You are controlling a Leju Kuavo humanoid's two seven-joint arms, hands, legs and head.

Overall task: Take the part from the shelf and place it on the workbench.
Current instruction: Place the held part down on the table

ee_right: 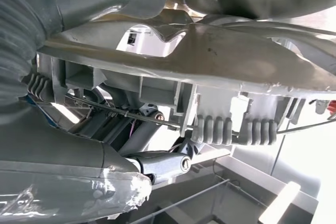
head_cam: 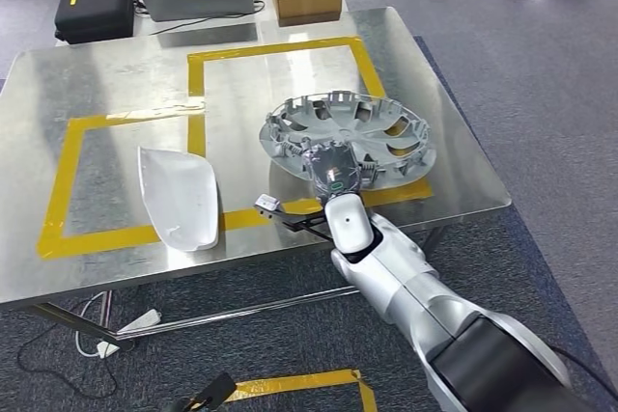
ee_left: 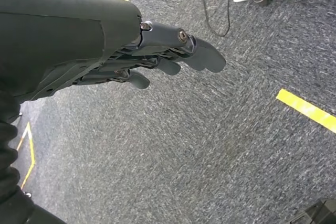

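The right robot hand (head_cam: 337, 173) grips the near rim of the hubcap (head_cam: 349, 132), a round silver wheel cover lying inner side up on the worktop (head_cam: 109, 84). The cover sits over the near right corner of the yellow tape square (head_cam: 277, 50), close to the worktop's front edge, and appears to rest on the metal, though whether its full weight is down is hard to judge from above.

The relation that matters next: the cover lies straight ahead of the right robot hand, away from the robot, with the arm reaching in over the front edge. Being round, it has no long axis; the grip is at the rim point nearest the robot. Letting go and drawing the hand back toward the robot, along the arm's own line, looks like the clean way out.

The left robot hand (ee_left: 174, 59) hangs over the carpet, holding nothing, its fingers loosely extended and apart; it is well away from the part.

The head view gives the layout, including a white shell (head_cam: 180, 195) lying well to the left of the cover. The right wrist view gives what that one cannot: the rim's ribbed clips (ee_right: 216, 128) and wire ring up close, with the thumb (ee_right: 166, 163) under the rim edge.
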